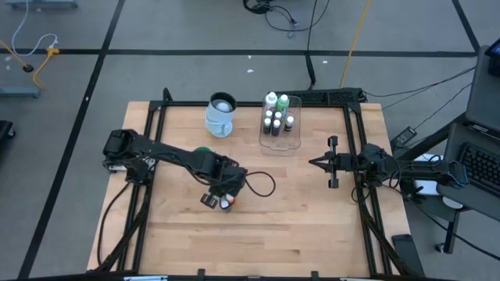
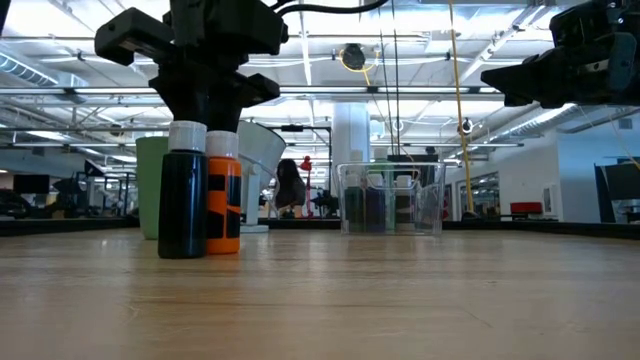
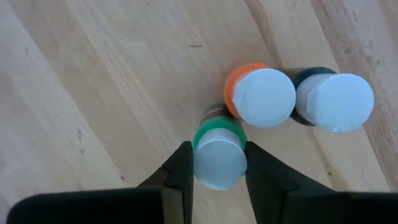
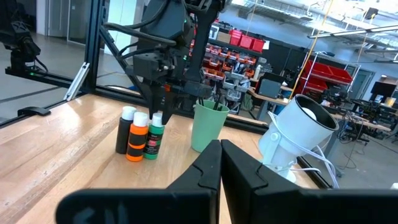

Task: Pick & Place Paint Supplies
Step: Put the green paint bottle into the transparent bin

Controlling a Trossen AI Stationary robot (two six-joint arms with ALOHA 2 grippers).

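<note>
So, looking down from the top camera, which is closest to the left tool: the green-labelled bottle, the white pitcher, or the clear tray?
1. Green-labelled bottle, between the left tool's fingers.
2. White pitcher, at the table's far edge.
3. Clear tray, rightward, holding bottles.

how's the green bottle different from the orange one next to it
The green bottle sits between the left gripper's fingers, while the orange bottle stands with no fingers around it. The green bottle is on the outside of the row; the orange bottle is in the middle, with a black bottle on its other side. Both stand upright on the table and have white caps.
</note>
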